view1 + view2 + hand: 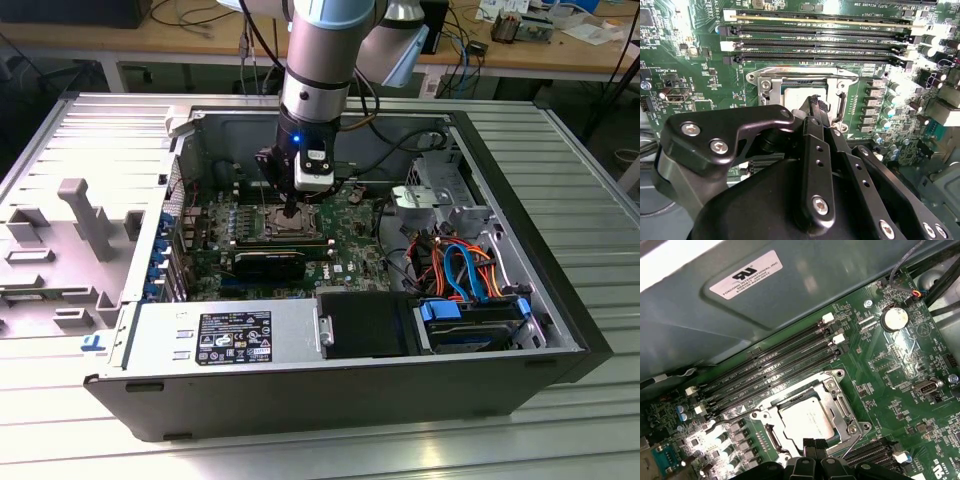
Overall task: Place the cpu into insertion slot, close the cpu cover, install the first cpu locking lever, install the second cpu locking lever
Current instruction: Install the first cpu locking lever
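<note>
The black two-fingered claw (813, 444) hangs from the arm straight over the square silver-rimmed insertion slot (298, 228), which sits on the green circuit board inside the open dark grey computer case (300, 400) lying on its side on the ribbed metal desk (560, 440). The small flat square cpu with its silver-grey metal top (805, 417) lies seated in the slot. The thin silver cpu cover frame (840, 402) is folded down around it, so the chip shows through the cover's window; placing and covering therefore appear complete. The claw is clenched, fingertips (817, 107) pressed together with nothing visible between them, and poised just above the slot edge farthest from the long black memory slots (775, 365). This narrow closed posture suits pushing a thin part rather than gripping one. A thin wire locking lever (760, 402) lies flat along the slot's memory-slot side. Whether the lever on the adjoining side is latched cannot be told.
</note>
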`<action>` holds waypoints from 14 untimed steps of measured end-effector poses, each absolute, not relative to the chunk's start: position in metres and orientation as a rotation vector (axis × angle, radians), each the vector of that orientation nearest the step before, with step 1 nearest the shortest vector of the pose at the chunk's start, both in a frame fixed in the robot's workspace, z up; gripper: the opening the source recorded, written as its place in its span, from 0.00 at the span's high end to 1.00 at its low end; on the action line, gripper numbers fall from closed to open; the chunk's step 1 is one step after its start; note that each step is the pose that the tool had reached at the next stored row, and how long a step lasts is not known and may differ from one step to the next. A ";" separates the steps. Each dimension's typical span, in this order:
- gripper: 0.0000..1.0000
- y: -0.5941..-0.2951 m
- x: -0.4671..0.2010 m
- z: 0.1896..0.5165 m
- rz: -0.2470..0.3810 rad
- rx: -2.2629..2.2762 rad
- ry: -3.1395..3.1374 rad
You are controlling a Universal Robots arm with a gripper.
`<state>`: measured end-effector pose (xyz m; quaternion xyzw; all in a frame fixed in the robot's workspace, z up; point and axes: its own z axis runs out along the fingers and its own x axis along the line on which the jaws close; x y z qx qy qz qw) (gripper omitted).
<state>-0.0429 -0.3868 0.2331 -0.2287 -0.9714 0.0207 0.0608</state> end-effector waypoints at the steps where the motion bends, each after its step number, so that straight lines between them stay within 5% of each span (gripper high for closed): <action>1: 0.89 -0.387 -0.043 0.233 0.063 -0.689 -2.940; 14: 0.89 -0.387 -0.043 0.233 0.065 -0.660 -2.947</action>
